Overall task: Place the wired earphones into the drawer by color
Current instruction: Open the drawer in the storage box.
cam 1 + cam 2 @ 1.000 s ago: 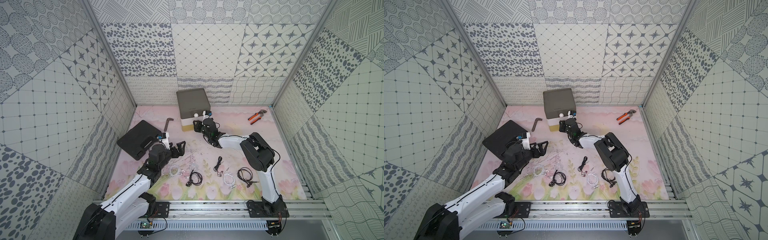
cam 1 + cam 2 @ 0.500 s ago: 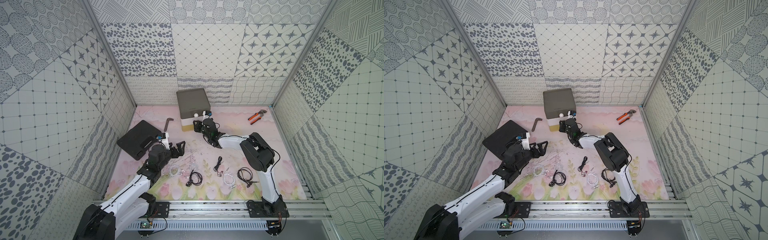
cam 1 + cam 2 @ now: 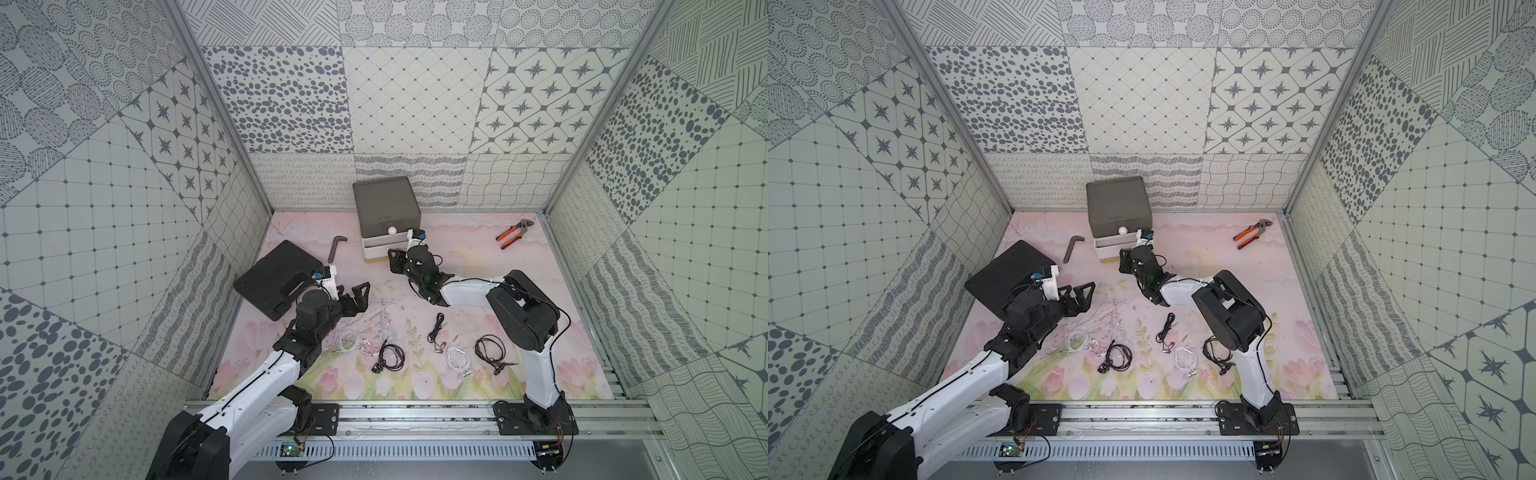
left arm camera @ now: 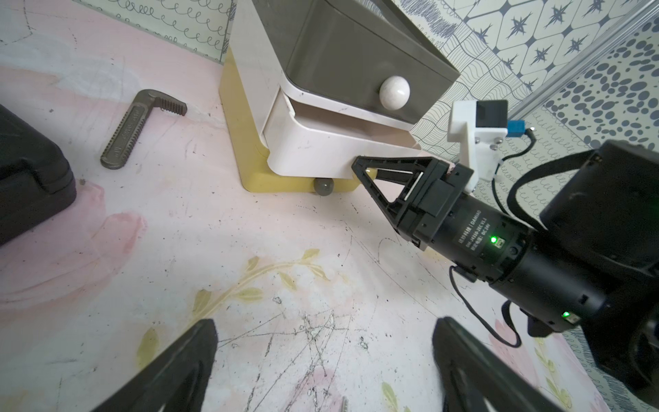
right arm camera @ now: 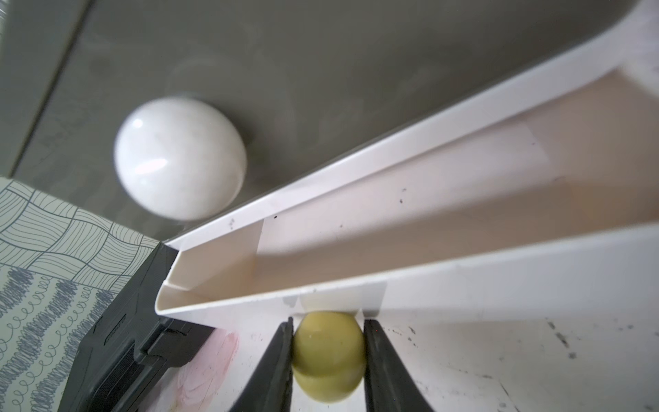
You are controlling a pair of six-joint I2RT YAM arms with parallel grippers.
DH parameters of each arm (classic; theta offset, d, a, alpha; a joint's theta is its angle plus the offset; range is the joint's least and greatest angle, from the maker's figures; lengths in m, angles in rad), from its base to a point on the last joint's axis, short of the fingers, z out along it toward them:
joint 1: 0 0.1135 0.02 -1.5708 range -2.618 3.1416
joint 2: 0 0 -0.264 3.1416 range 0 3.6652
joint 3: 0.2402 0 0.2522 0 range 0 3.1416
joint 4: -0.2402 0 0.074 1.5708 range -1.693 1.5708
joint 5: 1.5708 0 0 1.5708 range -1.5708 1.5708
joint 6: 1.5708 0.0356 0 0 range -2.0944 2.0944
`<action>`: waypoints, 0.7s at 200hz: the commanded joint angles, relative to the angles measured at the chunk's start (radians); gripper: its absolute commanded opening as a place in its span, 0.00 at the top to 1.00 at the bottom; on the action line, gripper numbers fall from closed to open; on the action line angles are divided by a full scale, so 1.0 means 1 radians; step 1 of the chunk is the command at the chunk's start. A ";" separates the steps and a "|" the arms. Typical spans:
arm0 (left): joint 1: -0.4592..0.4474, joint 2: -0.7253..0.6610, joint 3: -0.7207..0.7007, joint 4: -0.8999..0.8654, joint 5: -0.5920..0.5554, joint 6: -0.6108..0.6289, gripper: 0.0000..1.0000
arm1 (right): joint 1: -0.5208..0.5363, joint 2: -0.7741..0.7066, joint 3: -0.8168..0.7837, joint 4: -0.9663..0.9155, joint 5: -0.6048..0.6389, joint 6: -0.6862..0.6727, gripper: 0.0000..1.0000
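The right hand (image 5: 328, 323) is closed narrowly on the yellow knob (image 5: 328, 360) of the white middle drawer (image 5: 445, 278), which stands partly open at the back of the desk (image 3: 478, 241). The pull should probably run straight outward and level, so the knob does not slip free. The left hand (image 3: 353, 300) hangs wide open and empty. The earphones (image 3: 392, 357) lie coiled near the desk's front. The right hand and the drawer have visibly moved outward since a second ago.

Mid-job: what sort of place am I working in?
Probably a purpose-built robot test cell, not a home: patterned wall panels enclose a floral mat, and the left arm and right arm are mounted on an aluminium rail.
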 commanded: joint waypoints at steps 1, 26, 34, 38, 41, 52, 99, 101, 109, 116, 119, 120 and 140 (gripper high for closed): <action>-0.003 -0.009 -0.004 0.034 -0.022 0.021 0.01 | 0.012 -0.055 -0.048 0.030 0.017 0.000 0.73; -0.003 -0.017 -0.010 0.034 -0.035 0.022 0.01 | 0.021 -0.085 -0.088 0.036 0.025 0.000 0.73; -0.003 -0.022 -0.013 0.034 -0.039 0.024 0.01 | 0.023 -0.094 -0.100 0.036 0.024 -0.001 0.73; -0.003 -0.024 -0.014 0.034 -0.039 0.025 0.01 | 0.023 -0.098 -0.105 0.036 0.026 -0.001 0.73; -0.003 -0.027 -0.014 0.034 -0.041 0.026 0.01 | 0.024 -0.102 -0.110 0.036 0.027 -0.001 0.73; -0.003 -0.036 -0.019 0.037 -0.044 0.027 0.01 | 0.027 -0.114 -0.125 0.036 0.029 0.000 0.73; -0.003 -0.054 -0.027 0.039 -0.051 0.031 0.01 | 0.050 -0.181 -0.203 0.029 0.038 0.038 0.73; -0.003 -0.052 -0.027 0.040 -0.050 0.031 0.01 | 0.051 -0.184 -0.206 0.029 0.038 0.039 0.73; -0.002 -0.052 -0.028 0.041 -0.049 0.031 0.01 | 0.054 -0.194 -0.219 0.029 0.038 0.047 0.73; -0.004 -0.053 -0.028 0.041 -0.048 0.029 0.01 | 0.059 -0.206 -0.230 0.023 0.039 0.052 0.73; -0.004 -0.052 -0.027 0.041 -0.048 0.029 0.01 | 0.061 -0.211 -0.234 0.021 0.038 0.054 0.73; -0.004 -0.052 -0.027 0.041 -0.047 0.029 0.01 | 0.062 -0.213 -0.234 0.019 0.039 0.055 0.73; -0.003 -0.052 -0.027 0.043 -0.047 0.029 0.01 | 0.076 -0.244 -0.260 -0.001 0.048 0.059 0.73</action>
